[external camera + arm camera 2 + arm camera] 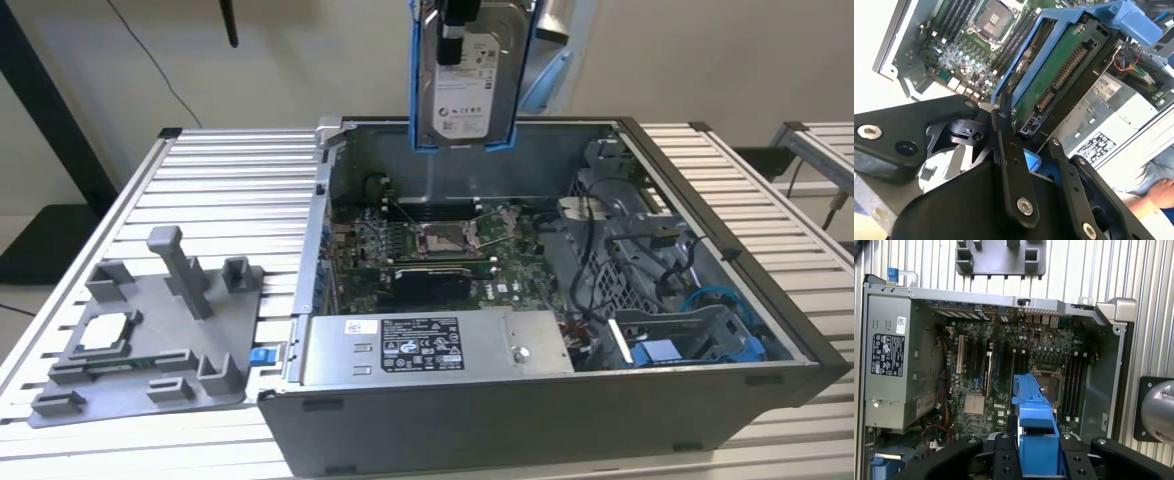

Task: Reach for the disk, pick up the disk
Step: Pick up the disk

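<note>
We see the claw (1026,131) as matte black metal built from flat link bars (1013,170) with rounded ends, set in pairs and joined at round pivots. The bars carry silver socket-head screws (1024,206), and a larger silver bolt (869,131) sits in the broad black plate (914,125) beside them. In the first wrist view we find the same black bars with small dark screw heads (1004,457). In the exterior view its fingers (458,12) look plain black.
</note>
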